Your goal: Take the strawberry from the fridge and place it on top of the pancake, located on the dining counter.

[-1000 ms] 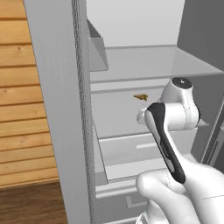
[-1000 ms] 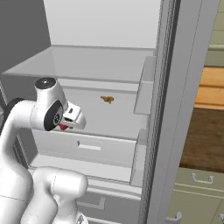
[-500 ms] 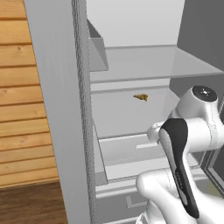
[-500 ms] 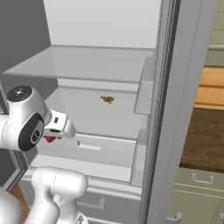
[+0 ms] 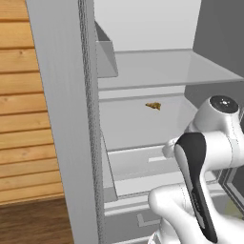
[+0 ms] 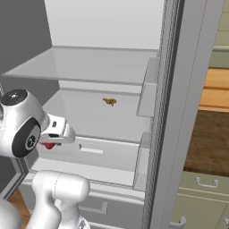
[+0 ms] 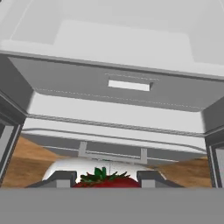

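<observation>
The fridge [image 6: 179, 89] stands open, its matte light grey walls framing smooth pale shelves [image 5: 167, 71] and a flat-fronted drawer [image 7: 122, 87] with a slim rectangular handle; a small, ragged yellowish-brown scrap [image 6: 109, 102] lies on the middle shelf. The hand [image 7: 105, 180] is partly open, its two dark fingertips [image 7: 61, 178] pinching the strawberry [image 7: 105, 181], a glossy red lump with a spiky green top; in the right base view the strawberry sits under the hand, just in front of the drawer.

so the fridge [image 5: 71, 119] is open, pale shelves inside. The lower shelf [image 6: 89, 118] has one little yellowish-brown scrap [image 6: 109, 102] sitting on it toward the back, and the upper shelf [image 6: 89, 65] sits above it.
</observation>
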